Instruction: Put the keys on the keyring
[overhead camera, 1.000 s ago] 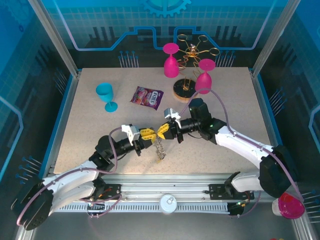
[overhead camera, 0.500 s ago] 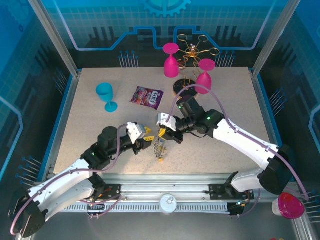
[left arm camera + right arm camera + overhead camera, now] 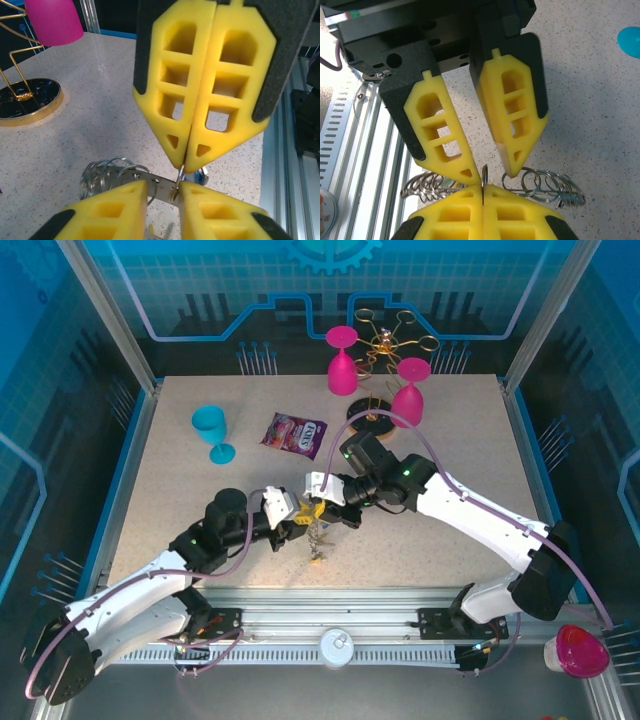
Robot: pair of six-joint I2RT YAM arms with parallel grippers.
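My right gripper (image 3: 483,190) is shut on the thin grey keyring (image 3: 484,175), seen edge-on and sticking up from its pads. Small wire loops of the keys (image 3: 545,182) fan out on both sides of it. My left gripper (image 3: 162,192) is open, its yellow fingers (image 3: 107,210) apart, with a flat silver key (image 3: 160,187) lying across the gap. In the top view the two grippers meet tip to tip, left gripper (image 3: 303,520) against right gripper (image 3: 322,512), above the table's front centre. The bunch of keys (image 3: 318,543) hangs below them.
A blue goblet (image 3: 211,430) and a snack packet (image 3: 295,434) lie at the back left. Two pink goblets (image 3: 342,358) (image 3: 408,390) flank the gold wire rack with its round base (image 3: 368,418). The aluminium front rail (image 3: 360,150) runs close by.
Both grippers have shifted a little toward the front edge, carrying the hanging keys along. The left jaws widened, then narrowed again. The right stayed shut.
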